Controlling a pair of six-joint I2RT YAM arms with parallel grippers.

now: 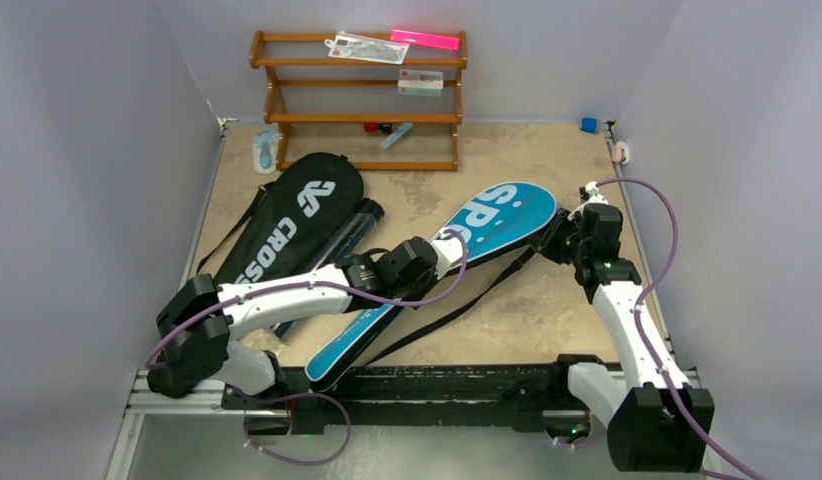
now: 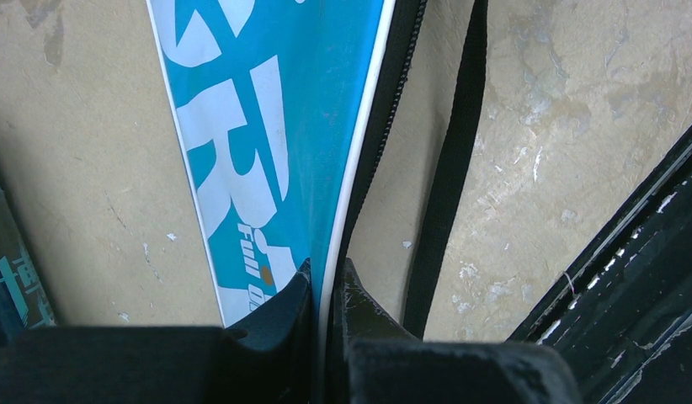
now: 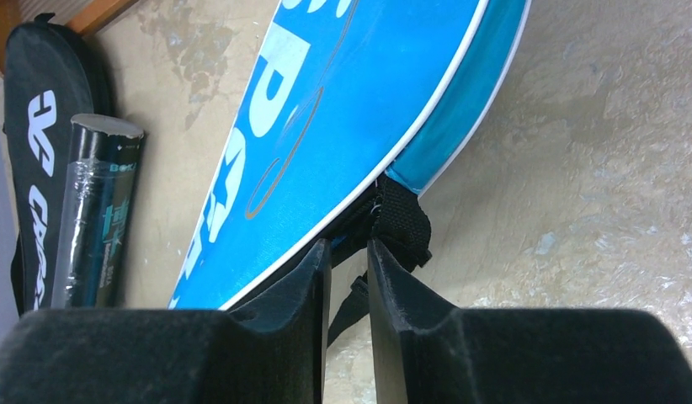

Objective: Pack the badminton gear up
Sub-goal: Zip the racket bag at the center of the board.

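The blue cover [image 1: 497, 220] is held up at a tilt in front of the wooden rack [image 1: 359, 100]. Its long axis runs on a slant, with the round head toward the rack's right end and the narrow tail farthest from the rack.

Our left gripper [image 2: 326, 269] is pressed together on the cover's white-piped rim about halfway along. Our right gripper [image 3: 349, 248] is at the head end, on the side away from the rack, so the cover stretches away from it toward the left arm.

Its jaws stand at a narrow gap with the black seam running between them — whether they truly bite, we cannot tell. We judge any next pull goes along that seam.

White letters "SP" read on the head, and "R" and small "Full" by the left fingers. The black cover [image 1: 287, 225], below the rack's left end, shows "CROS". The tube [image 3: 98, 210] beside it has print too small to read.
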